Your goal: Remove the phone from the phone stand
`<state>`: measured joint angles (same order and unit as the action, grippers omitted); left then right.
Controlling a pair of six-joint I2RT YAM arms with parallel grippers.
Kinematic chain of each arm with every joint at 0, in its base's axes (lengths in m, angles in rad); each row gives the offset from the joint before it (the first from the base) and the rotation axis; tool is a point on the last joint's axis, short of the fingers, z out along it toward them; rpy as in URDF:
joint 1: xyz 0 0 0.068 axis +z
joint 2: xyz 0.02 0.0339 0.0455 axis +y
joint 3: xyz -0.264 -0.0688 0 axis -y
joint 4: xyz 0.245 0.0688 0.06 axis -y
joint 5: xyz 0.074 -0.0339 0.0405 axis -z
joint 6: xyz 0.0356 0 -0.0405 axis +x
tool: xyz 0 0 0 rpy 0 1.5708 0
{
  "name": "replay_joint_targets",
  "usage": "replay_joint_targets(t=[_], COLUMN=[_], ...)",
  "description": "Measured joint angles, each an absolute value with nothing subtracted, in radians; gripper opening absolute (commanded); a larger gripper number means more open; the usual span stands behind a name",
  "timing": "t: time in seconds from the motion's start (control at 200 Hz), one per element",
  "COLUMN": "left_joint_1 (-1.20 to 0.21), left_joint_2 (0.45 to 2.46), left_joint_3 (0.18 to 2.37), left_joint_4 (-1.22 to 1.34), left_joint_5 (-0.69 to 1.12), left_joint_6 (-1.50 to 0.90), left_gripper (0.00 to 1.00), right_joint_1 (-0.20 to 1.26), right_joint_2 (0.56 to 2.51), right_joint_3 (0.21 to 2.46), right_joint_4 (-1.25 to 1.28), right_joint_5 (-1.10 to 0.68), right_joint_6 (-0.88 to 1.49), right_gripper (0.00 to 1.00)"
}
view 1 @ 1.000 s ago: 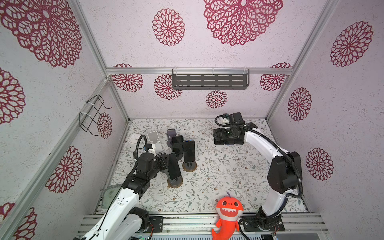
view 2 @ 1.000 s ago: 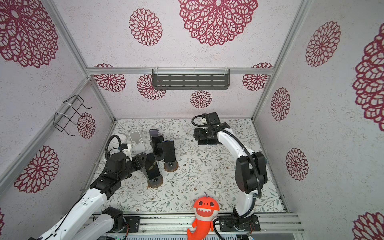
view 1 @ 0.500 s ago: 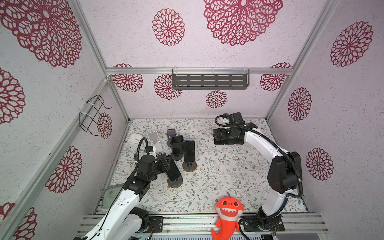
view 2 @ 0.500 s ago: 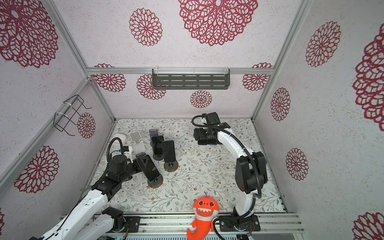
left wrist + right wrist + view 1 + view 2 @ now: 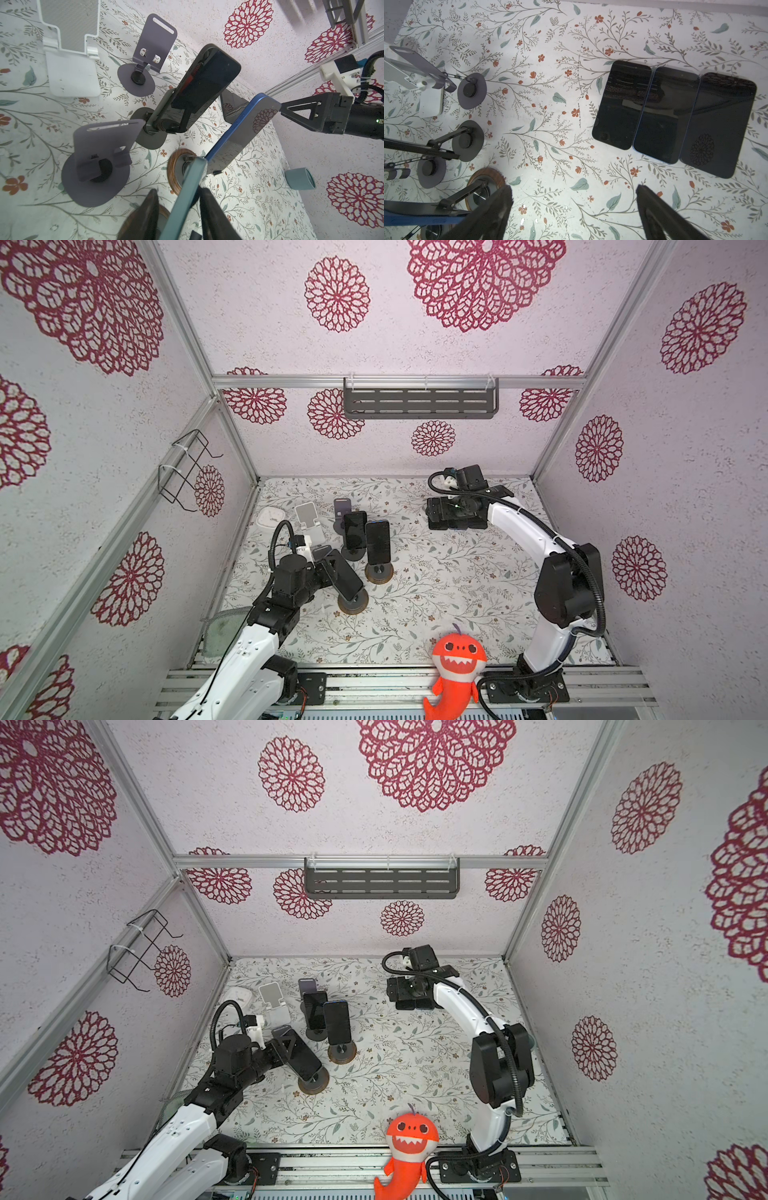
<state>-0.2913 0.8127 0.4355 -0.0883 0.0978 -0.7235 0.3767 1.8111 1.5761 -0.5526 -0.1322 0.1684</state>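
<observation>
The phone point(image 5: 347, 580) point(image 5: 303, 1058) is dark with a teal edge point(image 5: 194, 172). It leans on the nearest phone stand, whose round wooden base point(image 5: 353, 605) point(image 5: 313, 1085) rests on the mat. My left gripper point(image 5: 332, 568) point(image 5: 177, 189) is at the phone's upper end with a finger on each face. One finger presses the back and the other sits a sliver off the front. My right gripper point(image 5: 434, 510) point(image 5: 574, 188) hangs open over bare mat at the far right, holding nothing.
A blue phone point(image 5: 377, 542) and a black phone point(image 5: 354, 531) stand on two more stands just behind. An empty purple stand point(image 5: 342, 506) and a white stand point(image 5: 307, 518) stand further back. Three phones point(image 5: 672, 116) lie flat under the right arm. An orange plush point(image 5: 457, 659) sits at the front edge.
My left gripper has moved down slightly and is a little more open than before. The phone's top now tilts further left over its base. The right arm has not moved.
</observation>
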Motion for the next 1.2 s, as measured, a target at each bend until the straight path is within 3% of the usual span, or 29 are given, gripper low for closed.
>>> replay_joint_targets(t=[0.886,1.201], left_joint_1=[-0.291,-0.288], left_joint_2=[0.759,0.796], left_joint_3=[0.499,0.607], left_joint_4=[-0.212,-0.308], left_joint_5=[0.118,0.118], left_joint_6=[-0.696,-0.696], left_gripper=[0.09,0.00], right_joint_1=[0.392,0.405], right_joint_2=[1.811,1.709], right_joint_3=[1.605,1.490], right_joint_4=[-0.562,-0.492], right_joint_5=[-0.128,-0.163], right_joint_6=[0.163,0.074], right_gripper=[0.96,0.96])
